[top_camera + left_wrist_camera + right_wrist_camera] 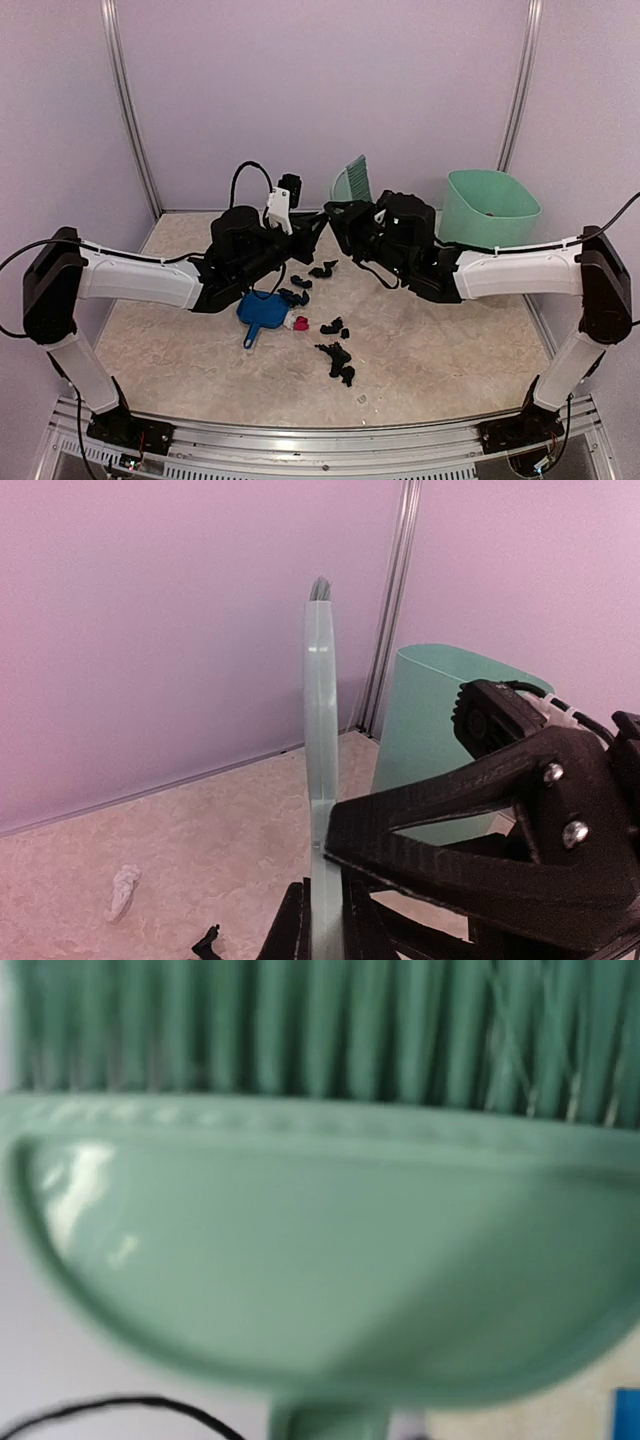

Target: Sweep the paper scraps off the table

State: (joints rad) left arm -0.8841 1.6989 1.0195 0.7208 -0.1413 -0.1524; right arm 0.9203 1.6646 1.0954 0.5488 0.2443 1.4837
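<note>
Black paper scraps (338, 358) lie scattered across the middle of the beige table (440, 330), with more behind them (322, 270) and a pink one (298, 322) beside the blue dustpan (262, 312). The green hand brush (352, 180) stands upright above the table centre, bristles up. My left gripper (318, 222) is shut on its handle, and in the left wrist view the jaws (325, 910) squeeze the thin handle edge-on. My right gripper (336, 216) is opening to let go of the same handle from the other side. The brush (320, 1250) fills the right wrist view and hides those fingers.
A tall mint-green bin (490, 208) stands at the back right, close behind the right arm. A white scrap (122, 890) lies near the back wall. The dustpan rests flat under the left arm. Walls and metal rails close in the table's back and sides.
</note>
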